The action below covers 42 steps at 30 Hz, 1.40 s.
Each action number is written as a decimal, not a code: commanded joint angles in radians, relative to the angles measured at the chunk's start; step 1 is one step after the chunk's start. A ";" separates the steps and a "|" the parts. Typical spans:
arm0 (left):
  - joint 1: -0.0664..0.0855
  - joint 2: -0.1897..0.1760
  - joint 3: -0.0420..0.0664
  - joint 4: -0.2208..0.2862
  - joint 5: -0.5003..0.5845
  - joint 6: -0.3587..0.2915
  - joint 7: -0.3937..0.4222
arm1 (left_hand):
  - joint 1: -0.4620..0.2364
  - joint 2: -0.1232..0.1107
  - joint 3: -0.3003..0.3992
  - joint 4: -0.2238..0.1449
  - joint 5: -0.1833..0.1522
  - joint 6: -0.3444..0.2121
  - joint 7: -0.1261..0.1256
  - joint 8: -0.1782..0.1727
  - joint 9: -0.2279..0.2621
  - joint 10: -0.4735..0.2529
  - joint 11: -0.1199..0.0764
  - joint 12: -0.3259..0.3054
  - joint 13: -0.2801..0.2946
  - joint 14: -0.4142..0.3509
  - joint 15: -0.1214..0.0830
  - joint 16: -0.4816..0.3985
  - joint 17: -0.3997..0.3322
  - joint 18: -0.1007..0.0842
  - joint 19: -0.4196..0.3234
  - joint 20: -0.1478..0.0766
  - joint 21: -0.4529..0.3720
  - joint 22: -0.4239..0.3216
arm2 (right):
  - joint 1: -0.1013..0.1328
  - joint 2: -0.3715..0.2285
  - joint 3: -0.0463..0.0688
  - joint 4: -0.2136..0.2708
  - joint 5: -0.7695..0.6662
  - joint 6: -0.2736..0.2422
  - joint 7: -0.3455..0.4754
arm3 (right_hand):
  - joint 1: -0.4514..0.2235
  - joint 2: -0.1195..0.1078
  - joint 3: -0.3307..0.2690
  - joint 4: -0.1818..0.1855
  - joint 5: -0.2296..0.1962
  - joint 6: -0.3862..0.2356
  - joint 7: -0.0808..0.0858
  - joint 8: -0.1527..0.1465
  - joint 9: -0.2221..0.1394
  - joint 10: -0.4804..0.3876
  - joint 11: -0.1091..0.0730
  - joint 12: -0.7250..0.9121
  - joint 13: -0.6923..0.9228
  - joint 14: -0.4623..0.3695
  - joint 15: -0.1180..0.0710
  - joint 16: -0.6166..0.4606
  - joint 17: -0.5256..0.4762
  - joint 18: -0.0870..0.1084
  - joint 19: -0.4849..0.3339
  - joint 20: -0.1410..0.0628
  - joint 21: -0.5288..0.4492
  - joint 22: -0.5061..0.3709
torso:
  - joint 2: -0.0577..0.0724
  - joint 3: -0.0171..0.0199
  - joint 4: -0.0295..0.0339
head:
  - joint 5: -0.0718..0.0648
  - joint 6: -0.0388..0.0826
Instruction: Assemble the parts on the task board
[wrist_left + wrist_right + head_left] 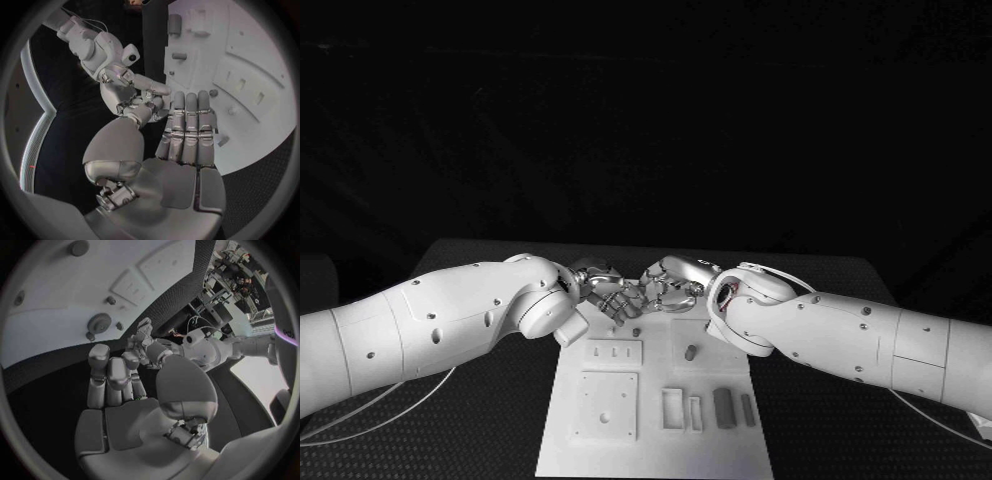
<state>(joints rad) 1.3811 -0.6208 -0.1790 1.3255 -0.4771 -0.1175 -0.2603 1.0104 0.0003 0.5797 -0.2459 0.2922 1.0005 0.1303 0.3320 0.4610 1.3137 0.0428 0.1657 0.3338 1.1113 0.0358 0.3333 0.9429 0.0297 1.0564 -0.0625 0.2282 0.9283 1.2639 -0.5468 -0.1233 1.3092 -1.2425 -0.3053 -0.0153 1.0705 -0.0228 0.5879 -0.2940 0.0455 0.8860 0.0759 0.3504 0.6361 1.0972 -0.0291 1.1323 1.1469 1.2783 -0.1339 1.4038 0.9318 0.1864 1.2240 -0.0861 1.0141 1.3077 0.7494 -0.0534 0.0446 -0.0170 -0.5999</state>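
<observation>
Both hands meet over the far end of the white task board (653,450). My left hand (602,291) has its fingers (187,125) straight and side by side, thumb apart, with nothing in its palm. My right hand (674,284) faces it with its fingers (111,375) bent at the tips, touching the left hand's fingers. Whether a small part sits between them is hidden. Grey parts lie on the board: a short peg (691,352) and a dark block (723,406). A small gear (99,322) lies near the board's edge.
The board carries raised white plates with slots (609,405) on its left side and upright white pieces (674,408) near the middle. Black table (473,440) surrounds it. A thin white cable (372,405) loops under my left arm.
</observation>
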 commanded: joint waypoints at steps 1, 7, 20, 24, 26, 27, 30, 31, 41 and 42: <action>0.001 0.005 0.003 0.007 0.008 0.012 0.026 | -0.004 0.010 0.002 -0.003 0.007 0.025 -0.017 0.009 0.007 0.009 0.000 -0.003 0.003 0.009 0.002 -0.003 0.004 0.019 0.010 0.001 -0.002 0.003 | -0.003 0.005 -0.001 0.003 -0.008 0.024 0.008 | 0.009 -0.001 -0.005 0.002 0.002 0.136 0.000 0.004 0.001 0.001 -0.006 0.005 -0.001 0.002 -0.007 0.000 -0.001 0.075 -0.001 -0.008 0.004 0.014 | 0.000 -0.0001 0.0000 | -0.002 0.000; 0.001 0.006 0.003 0.007 0.005 0.013 0.020 | -0.014 0.016 0.002 0.000 0.007 0.029 -0.019 0.013 0.013 0.016 -0.003 0.000 0.010 0.016 -0.001 -0.003 0.013 0.019 0.014 -0.001 0.000 0.009 | -0.003 0.005 -0.001 0.002 -0.008 0.024 0.006 | 0.009 -0.001 -0.005 0.002 0.002 0.136 0.000 0.004 0.002 0.001 -0.006 0.005 -0.001 0.002 -0.007 0.000 -0.001 0.075 -0.001 -0.008 0.004 0.014 | 0.000 0.0002 0.0000 | -0.002 0.000; -0.002 0.002 0.003 0.004 -0.034 -0.004 0.005 | -0.028 0.020 0.003 -0.003 0.035 0.056 -0.038 0.043 0.071 0.046 -0.023 0.039 0.060 0.055 -0.021 0.011 0.076 0.017 0.045 -0.021 0.015 0.047 | -0.005 0.003 -0.001 -0.007 -0.009 0.016 0.004 | 0.004 -0.005 -0.006 0.004 0.002 0.131 0.001 0.000 0.002 -0.001 -0.005 0.003 -0.002 0.001 -0.007 -0.001 -0.002 0.075 -0.002 -0.008 0.003 0.013 | 0.000 0.0009 -0.0016 | -0.002 -0.002; -0.002 -0.002 0.003 0.003 -0.037 -0.010 0.006 | -0.029 0.019 0.004 -0.005 0.044 0.057 -0.040 0.046 0.085 0.045 -0.025 0.049 0.071 0.058 -0.023 0.011 0.089 0.016 0.047 -0.023 0.016 0.055 | -0.005 0.003 -0.001 -0.015 -0.010 0.011 0.004 | -0.014 -0.019 -0.013 0.007 0.002 0.124 0.005 -0.009 -0.001 -0.005 -0.001 -0.002 -0.005 0.000 -0.003 -0.003 -0.002 0.075 -0.003 -0.008 0.002 0.013 | 0.000 0.0009 -0.0015 | -0.003 -0.001; -0.003 -0.003 0.003 0.003 -0.037 -0.011 0.005 | -0.030 0.019 0.004 -0.006 0.048 0.057 -0.041 0.047 0.090 0.045 -0.025 0.052 0.075 0.060 -0.024 0.011 0.093 0.016 0.048 -0.024 0.016 0.058 | -0.005 0.003 -0.001 -0.017 -0.011 0.012 0.004 | -0.028 -0.031 -0.021 0.010 0.002 0.123 0.007 -0.012 -0.002 -0.006 0.001 -0.003 -0.006 0.000 -0.002 -0.004 -0.002 0.075 -0.003 -0.008 0.001 0.013 | 0.000 0.0010 -0.0011 | -0.003 -0.002; -0.003 -0.004 0.003 0.002 -0.037 -0.012 0.006 | -0.031 0.019 0.004 -0.006 0.050 0.056 -0.041 0.048 0.093 0.044 -0.026 0.054 0.078 0.060 -0.024 0.010 0.096 0.015 0.048 -0.024 0.017 0.060 | -0.005 0.003 -0.001 -0.019 -0.010 0.011 0.005 | -0.042 -0.041 -0.029 0.012 0.002 0.122 0.008 -0.014 -0.003 -0.007 0.002 -0.005 -0.007 0.000 -0.001 -0.004 -0.002 0.075 -0.002 -0.008 0.001 0.012 | 0.000 0.0010 -0.0011 | -0.003 -0.002; -0.003 -0.006 0.003 0.003 -0.037 -0.011 0.007 | -0.031 0.019 0.004 -0.006 0.053 0.056 -0.041 0.048 0.097 0.043 -0.026 0.056 0.081 0.061 -0.024 0.010 0.099 0.015 0.048 -0.025 0.017 0.062 | -0.006 0.005 -0.001 -0.023 -0.008 0.013 0.006 | -0.071 -0.064 -0.048 0.016 0.002 0.109 0.012 -0.024 -0.007 -0.010 0.005 -0.008 -0.009 0.000 0.002 -0.006 -0.003 0.075 -0.002 -0.007 -0.001 0.011 | 0.000 0.0009 -0.0007 | -0.004 -0.001; -0.003 -0.006 0.003 0.003 -0.037 -0.010 0.007 | -0.031 0.019 0.004 -0.006 0.053 0.056 -0.041 0.048 0.098 0.043 -0.026 0.057 0.081 0.061 -0.024 0.010 0.100 0.015 0.048 -0.025 0.017 0.063 | -0.006 0.005 -0.001 -0.024 -0.007 0.013 0.006 | -0.078 -0.069 -0.054 0.016 0.002 0.104 0.014 -0.028 -0.008 -0.011 0.006 -0.009 -0.010 0.000 0.003 -0.007 -0.003 0.075 -0.002 -0.007 -0.002 0.011 | 0.000 0.0009 -0.0006 | -0.004 -0.002; -0.004 -0.007 0.003 0.003 -0.039 -0.009 0.010 | -0.031 0.019 0.006 -0.007 0.056 0.056 -0.042 0.049 0.107 0.041 -0.027 0.063 0.089 0.062 -0.025 0.008 0.107 0.015 0.049 -0.026 0.017 0.068 | -0.014 0.009 -0.001 -0.035 0.006 0.024 0.008 | -0.103 -0.088 -0.084 0.011 0.002 0.057 0.031 -0.064 -0.023 -0.026 0.023 -0.020 -0.017 -0.003 0.019 -0.014 -0.004 0.075 -0.005 -0.012 -0.013 0.005 | 0.000 0.0004 0.0000 | -0.005 -0.004; -0.004 -0.007 0.003 0.003 -0.039 -0.010 0.010 | -0.031 0.019 0.006 -0.007 0.056 0.056 -0.042 0.049 0.108 0.041 -0.027 0.063 0.089 0.062 -0.026 0.008 0.108 0.015 0.049 -0.026 0.016 0.068 | -0.014 0.009 -0.001 -0.035 0.006 0.024 0.008 | -0.103 -0.088 -0.084 0.011 0.002 0.057 0.031 -0.064 -0.023 -0.026 0.023 -0.020 -0.017 -0.003 0.019 -0.014 -0.004 0.075 -0.005 -0.012 -0.013 0.005 | 0.000 0.0002 0.0000 | -0.005 -0.004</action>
<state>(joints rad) 1.3771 -0.6288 -0.1774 1.3280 -0.5096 -0.1212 -0.2637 0.9812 0.0102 0.5828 -0.2485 0.3419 1.0077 0.1370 0.3768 0.4921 1.3553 0.0243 0.2245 0.4223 1.1668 0.0124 0.3406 1.0497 0.0376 1.1009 -0.0854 0.2399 0.9957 1.2506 -0.5383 -0.1246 1.2743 -1.2392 -0.2977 -0.0134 0.9753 -0.1091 0.5106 -0.2828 0.0458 0.9379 0.0970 0.2894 0.6136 1.0732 -0.0092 1.1187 1.1311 1.2758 -0.1196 1.3933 0.9290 0.1942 1.2176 -0.0913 1.0076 1.3077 0.7497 -0.0527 0.0445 -0.0218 -0.6036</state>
